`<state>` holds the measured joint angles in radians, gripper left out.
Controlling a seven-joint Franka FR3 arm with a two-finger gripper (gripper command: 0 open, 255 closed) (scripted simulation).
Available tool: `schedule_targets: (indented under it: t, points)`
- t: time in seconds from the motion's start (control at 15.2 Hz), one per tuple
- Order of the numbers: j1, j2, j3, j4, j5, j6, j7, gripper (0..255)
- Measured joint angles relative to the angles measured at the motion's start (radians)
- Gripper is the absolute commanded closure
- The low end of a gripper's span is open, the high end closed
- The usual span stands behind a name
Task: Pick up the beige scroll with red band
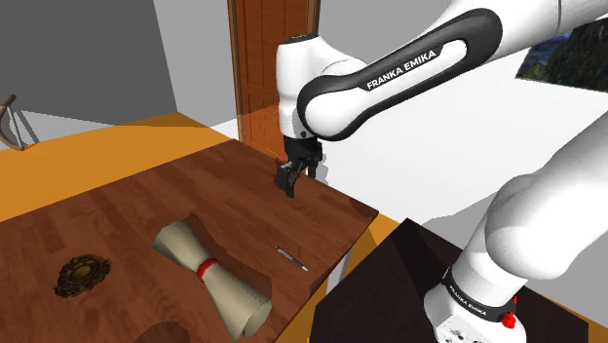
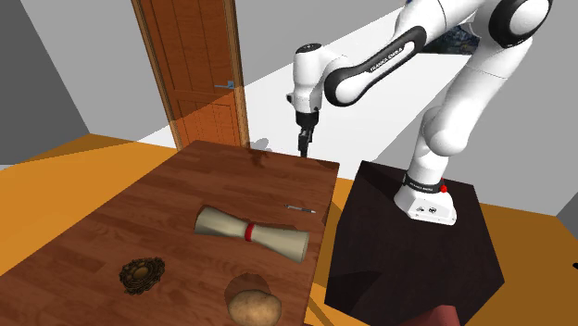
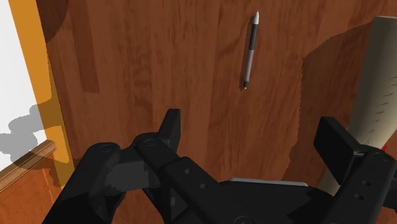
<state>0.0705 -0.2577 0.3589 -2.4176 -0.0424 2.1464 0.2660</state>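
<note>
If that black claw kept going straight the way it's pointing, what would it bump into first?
Most likely bare tabletop. The open claw aims down at wood short of the pen, the scroll off to one side; depth is hard to judge.

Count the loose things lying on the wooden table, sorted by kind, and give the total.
Beige rolled scroll with red band: 1
Slim grey-and-black pen: 1
Dark round ornate ornament: 1
Brown lumpy potato-like thing: 1
Total: 4
</note>
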Motion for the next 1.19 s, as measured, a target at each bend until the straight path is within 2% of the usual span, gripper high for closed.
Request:
schedule_targets:
  t: [0.53,0.79,0.99,1.19]
  points:
    - [0.023,0.304,0.085,0.141,-0.154,0.120,0.203,0]
    - [0.066,0.465,0.091,0.244,-0.256,0.145,0.310,0]
    - [0.119,0.600,0.077,0.341,-0.335,0.156,0.387,0]
    - [0.169,0.711,0.060,0.445,-0.386,0.144,0.432,0]
